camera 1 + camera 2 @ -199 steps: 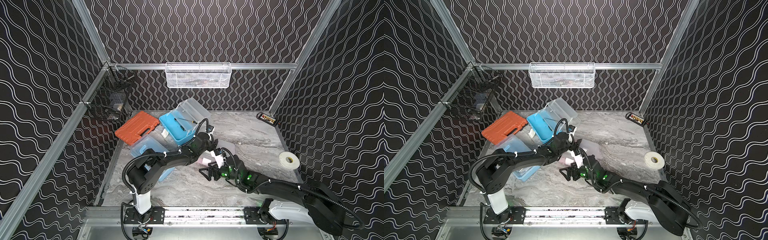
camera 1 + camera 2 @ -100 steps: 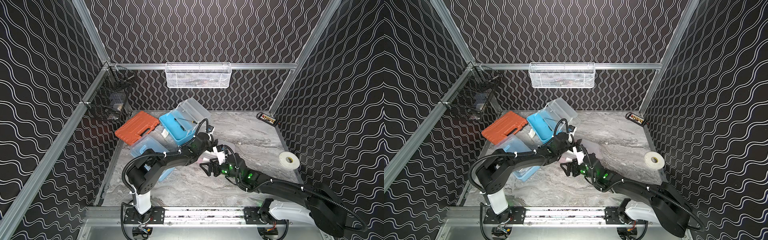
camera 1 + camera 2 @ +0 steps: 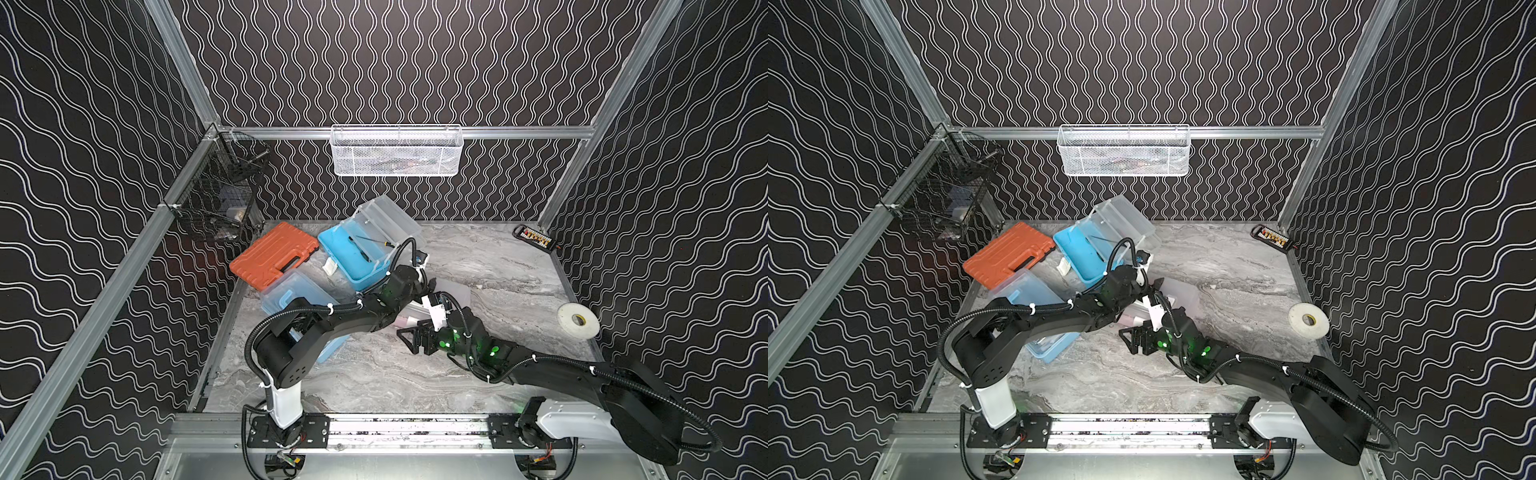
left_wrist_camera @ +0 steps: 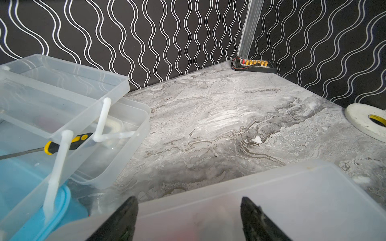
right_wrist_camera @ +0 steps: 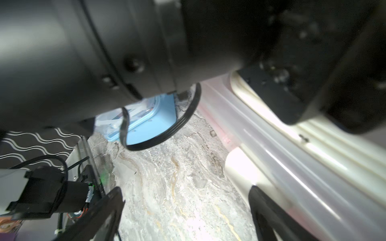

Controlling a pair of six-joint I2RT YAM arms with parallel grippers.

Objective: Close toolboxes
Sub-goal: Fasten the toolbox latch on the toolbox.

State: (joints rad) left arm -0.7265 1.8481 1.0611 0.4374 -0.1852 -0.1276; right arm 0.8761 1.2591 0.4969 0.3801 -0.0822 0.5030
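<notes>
Marble tabletop [image 3: 478, 257], open blue toolbox [image 3: 353, 255] lying diagonally, lid [image 3: 388, 218] rearward.

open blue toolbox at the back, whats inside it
A screwdriver with a yellow and black handle lies in the open blue toolbox. The part under its raised clear tray and behind the left arm's wrist is covered.
</notes>
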